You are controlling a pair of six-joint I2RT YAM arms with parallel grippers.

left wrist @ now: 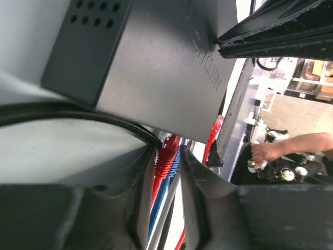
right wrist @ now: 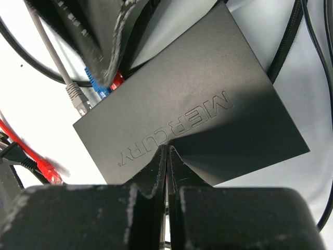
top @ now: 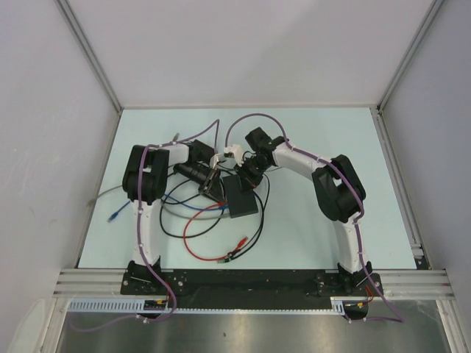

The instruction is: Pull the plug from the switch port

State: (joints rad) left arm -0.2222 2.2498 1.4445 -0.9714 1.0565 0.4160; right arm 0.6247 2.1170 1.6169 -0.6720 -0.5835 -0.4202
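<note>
Pale table (top: pixel 324 147), white walls (top: pixel 243 44), black switch (top: pixel 241 197) amid loose cables (top: pixel 202 228)

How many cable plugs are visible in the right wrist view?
4. A grey plug, a blue plug and a red plug sit together at the switch's upper-left edge. A second red plug lies apart on the table, lower left. More may be hidden.

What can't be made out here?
1. switch sockets: hidden by its own body in both wrist views, too small in the top view.
2. Whether the left gripper clamps the red plug: in the left wrist view the jaws flank it but contact is unclear; in the right wrist view the gripper overlaps it.
3. blue cable: cut off by the left wrist view's bottom edge.
</note>
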